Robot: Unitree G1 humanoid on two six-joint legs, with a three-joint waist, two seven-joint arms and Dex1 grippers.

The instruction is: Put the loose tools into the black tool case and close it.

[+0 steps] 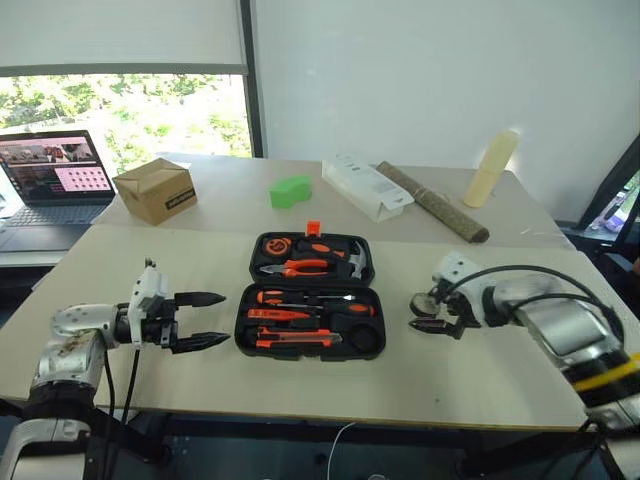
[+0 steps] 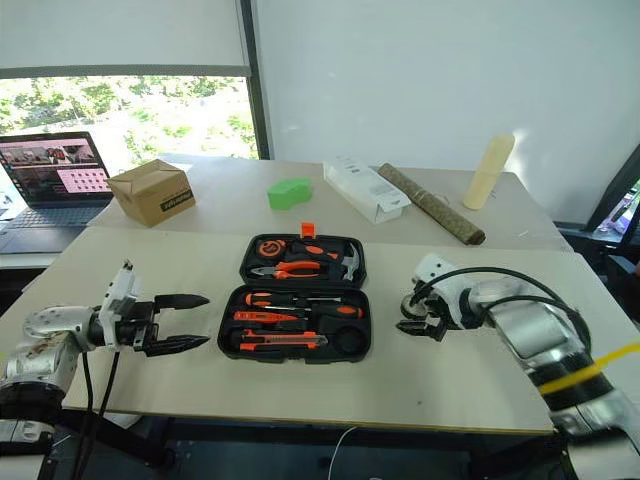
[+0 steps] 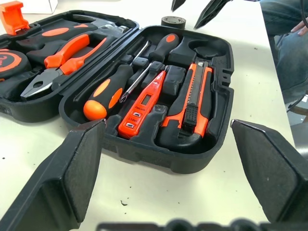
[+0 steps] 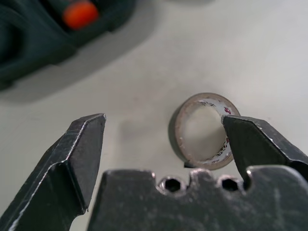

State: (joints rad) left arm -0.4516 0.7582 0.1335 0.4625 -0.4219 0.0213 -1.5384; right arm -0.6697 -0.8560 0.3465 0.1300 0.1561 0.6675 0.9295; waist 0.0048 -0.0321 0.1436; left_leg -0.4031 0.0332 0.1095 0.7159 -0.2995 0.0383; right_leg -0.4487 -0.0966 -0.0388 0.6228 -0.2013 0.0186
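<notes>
The black tool case [image 1: 310, 297] lies open flat at the counter's [image 1: 120, 270] middle, lid at 12 o'clock, orange latch [image 1: 313, 229] at its far edge. In its near half sit the screwdrivers [image 3: 107, 89], a slim orange one [image 3: 144, 103] bearing print too small to read, and the utility knife [image 3: 194, 103]. The left pincer [image 1: 205, 320] waits at the case's 9 o'clock, released and empty, bare counter around it. At 3 o'clock the right pincer [image 4: 163, 139] stands spread, one finger [image 4: 255, 139] apparently against the small tape roll [image 4: 204, 130] lying outside the case; its inner markings are illegible. The cardboard box [image 1: 156, 189] carries a label, unreadable.
</notes>
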